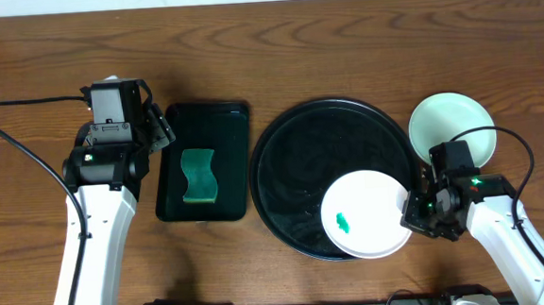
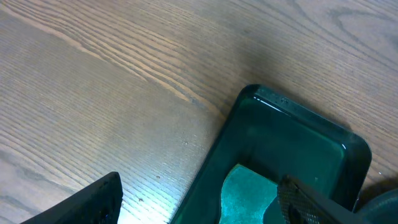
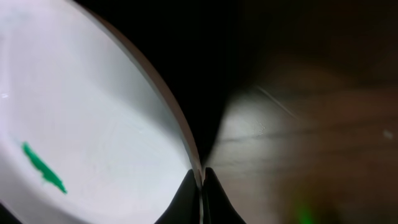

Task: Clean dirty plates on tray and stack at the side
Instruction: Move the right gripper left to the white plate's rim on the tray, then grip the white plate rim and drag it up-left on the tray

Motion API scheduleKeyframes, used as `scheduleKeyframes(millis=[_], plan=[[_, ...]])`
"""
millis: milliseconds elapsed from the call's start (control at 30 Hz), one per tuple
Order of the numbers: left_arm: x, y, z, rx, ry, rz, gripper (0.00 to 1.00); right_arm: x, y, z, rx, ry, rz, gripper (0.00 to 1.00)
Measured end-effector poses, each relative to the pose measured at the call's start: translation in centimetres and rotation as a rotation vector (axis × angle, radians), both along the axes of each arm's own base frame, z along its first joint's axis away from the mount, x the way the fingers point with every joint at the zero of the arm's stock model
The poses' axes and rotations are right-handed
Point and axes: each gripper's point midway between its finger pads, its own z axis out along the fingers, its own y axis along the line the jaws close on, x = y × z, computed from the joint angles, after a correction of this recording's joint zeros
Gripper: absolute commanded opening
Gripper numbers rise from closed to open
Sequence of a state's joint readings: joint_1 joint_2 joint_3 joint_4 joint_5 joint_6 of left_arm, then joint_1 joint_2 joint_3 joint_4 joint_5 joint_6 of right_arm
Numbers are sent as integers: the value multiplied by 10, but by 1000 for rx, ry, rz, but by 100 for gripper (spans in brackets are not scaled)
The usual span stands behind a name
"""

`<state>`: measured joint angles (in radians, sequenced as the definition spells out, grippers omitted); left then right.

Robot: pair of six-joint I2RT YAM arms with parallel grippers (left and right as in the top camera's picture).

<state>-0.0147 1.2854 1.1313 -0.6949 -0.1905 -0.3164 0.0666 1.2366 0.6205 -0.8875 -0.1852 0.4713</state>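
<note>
A: White plate (image 1: 366,213) location?
B: Lower right of frame, over the tray (image 1: 287,170) rim; right gripper (image 3: 200,190) pinched closed on its right edge.
A: Handling?
B: Judged light, rigid, slick, chippable; 1 hold only, the rim.

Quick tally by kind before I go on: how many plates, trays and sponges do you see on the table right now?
Plates: 2 (white plate, pale mint-green plate)
Trays: 2 (round black tray, rectangular dark green tray)
Sponges: 1 (green sponge)
Total: 5
</note>
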Motion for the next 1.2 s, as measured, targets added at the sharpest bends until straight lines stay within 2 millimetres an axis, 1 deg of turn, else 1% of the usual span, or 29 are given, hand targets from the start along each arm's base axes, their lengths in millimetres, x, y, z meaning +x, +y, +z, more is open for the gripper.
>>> scheduleKeyframes(millis=[67,200,300,333,433,500,600,700,867,1033,1200], plan=[[0,0,0,0,0,0,80,6,5,1,28,-21,-10,1],[0,0,0,0,0,0,80,24,14,5,90,-72,-110,1],[0,0,0,0,0,0,80,43,17,10,127,-130,-202,1],[0,0,0,0,0,0,80,47,18,11,137,-142,-220,1],[0,0,0,0,-1,0,80,67,24,15,171,-222,-259,1],[0,0,0,0,0,0,80,75,30,17,192,-254,-270,1],[0,0,0,0,0,0,80,81,36,16,205,-288,-290,1],[0,0,0,0,0,0,80,83,40,13,196,-307,-310,1],[0,0,0,0,0,0,80,88,39,10,147,-344,-371,1],[0,0,0,0,0,0,80,102,43,16,141,-415,-417,1],[0,0,0,0,0,0,80,115,51,12,144,-449,-451,1]])
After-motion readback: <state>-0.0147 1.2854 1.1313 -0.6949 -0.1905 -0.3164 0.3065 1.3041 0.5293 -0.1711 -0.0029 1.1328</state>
